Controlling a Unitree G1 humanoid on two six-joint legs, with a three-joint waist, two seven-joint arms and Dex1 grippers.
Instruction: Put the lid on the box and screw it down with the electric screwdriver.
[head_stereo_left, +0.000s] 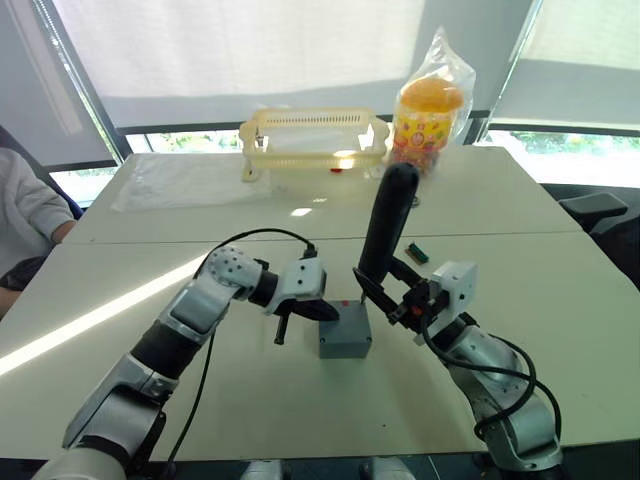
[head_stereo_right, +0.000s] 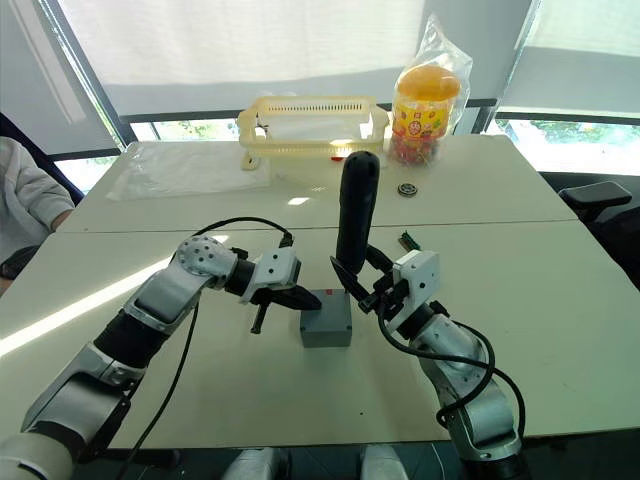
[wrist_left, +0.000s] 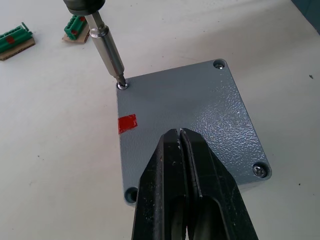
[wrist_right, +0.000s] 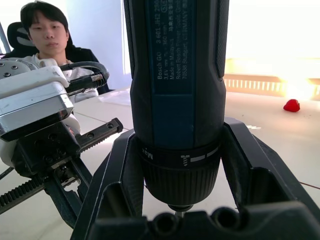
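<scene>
Screwdriver (head_stereo_left: 388, 225) bit sits in the lid's (wrist_left: 185, 117) corner screw, lid seated on the box (head_stereo_left: 345, 335).
I have my right hand (head_stereo_left: 385, 290) clamped round the screwdriver; left hand (wrist_left: 182, 150), fingers pressed together, rests on the lid.

Close up along the right gripper (wrist_right: 182, 150): jaws clamped either side of the electric screwdriver (wrist_right: 177, 75), gripping its black collar just above the chuck. Tool body upright, dark blue panel with white printed lettering facing the camera. Beside it, the left gripper (wrist_right: 60, 175), white housing over black toothed parts, a black cable (wrist_right: 87, 67) looping above. Behind, a seated person (wrist_right: 47, 45) in light clothing. Pale counter (wrist_right: 280, 135) beyond, a small red object (wrist_right: 291, 105) lying near a yellow plastic basket (wrist_right: 255, 84).
</scene>
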